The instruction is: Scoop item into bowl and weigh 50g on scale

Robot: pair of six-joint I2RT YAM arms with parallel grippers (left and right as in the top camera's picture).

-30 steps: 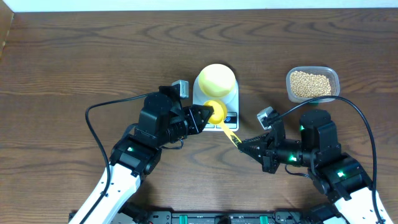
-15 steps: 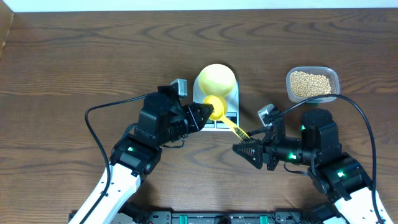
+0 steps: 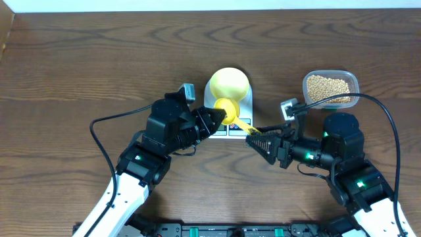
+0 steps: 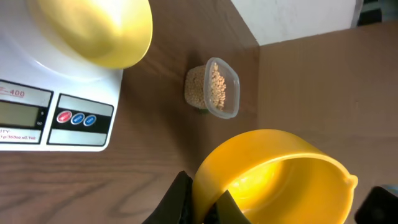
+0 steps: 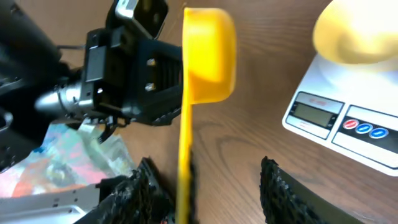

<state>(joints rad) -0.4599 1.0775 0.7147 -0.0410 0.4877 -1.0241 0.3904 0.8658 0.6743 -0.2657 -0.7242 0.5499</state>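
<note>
Above the surface, in the overhead view, the left gripper [image 3: 220,120] has its jaws clenched on the cup of the yellow scoop [image 3: 228,110]. The scoop's handle runs out toward the right gripper [image 3: 256,138]. The bowl [image 3: 228,83] sits on the scale [image 3: 245,105]. The beans [image 3: 327,89] lie in the clear tub [image 3: 356,84], well apart on your right side.

From the left wrist, the jaws pinch the cup at one edge of its rim. The cup shows no beans, and none are visible in the bowl.

From the right wrist, the handle stands between released jaws. It is close to one finger [image 5: 146,186] and well apart from the other.

Assessment: the step in hand appears to be passing the scoop to your right arm. Centre the handle between the right jaws before closing, or it may twist in the grip. Keep the left jaws clamped until the right hold is firm. Then carry the scoop to the tub.
</note>
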